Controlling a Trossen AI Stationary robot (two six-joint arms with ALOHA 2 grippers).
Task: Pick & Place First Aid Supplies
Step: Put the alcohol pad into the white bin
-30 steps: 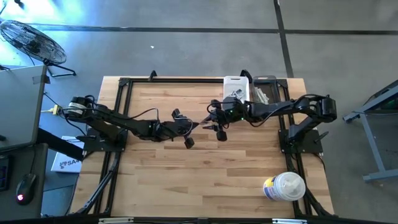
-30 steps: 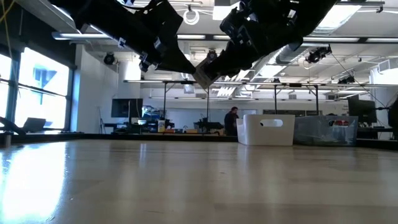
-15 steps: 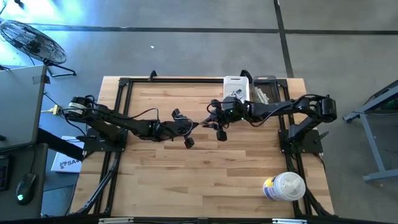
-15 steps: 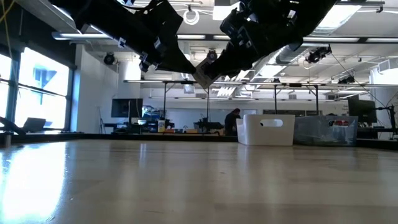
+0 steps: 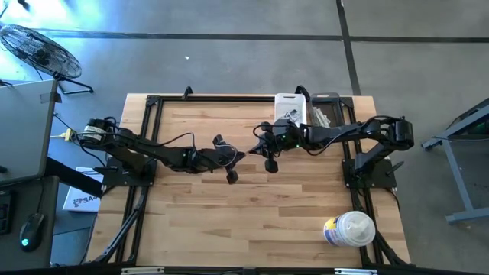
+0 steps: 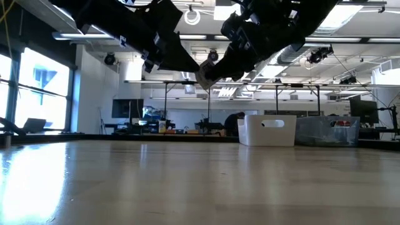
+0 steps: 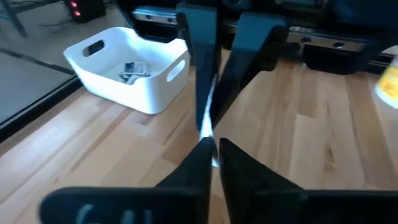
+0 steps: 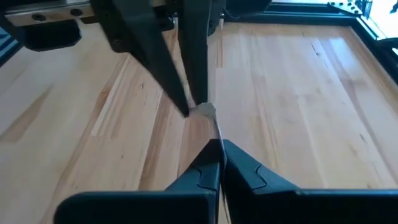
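Observation:
A small flat pale packet (image 6: 203, 77) is held in the air over the middle of the table, between both grippers. It shows edge-on in the left wrist view (image 7: 207, 118) and as a small pale tab in the right wrist view (image 8: 205, 111). My left gripper (image 5: 241, 155) comes from the table's left and is shut on it. My right gripper (image 5: 255, 150) comes from the right and is shut on it too. The two sets of fingertips almost meet. More packets lie in the white bin (image 5: 289, 109) at the far right. My left gripper pinches one end of the packet (image 8: 200, 111) between its two fingertips. The fingers come about level from the table's left. The packet is well clear of the table. My right gripper pinches the packet's other end (image 7: 208, 102) between its two fingertips. The fingers come slanting down from the table's right, opposite the left fingers. The packet stands on edge between the two grippers, well clear of the table.
The white bin (image 6: 269, 130) and a clear bin (image 5: 325, 109) beside it stand at the table's far right. A big white canister with a yellow-blue label (image 5: 349, 229) lies at the near right. Bare wood (image 5: 229, 214) lies below the grippers.

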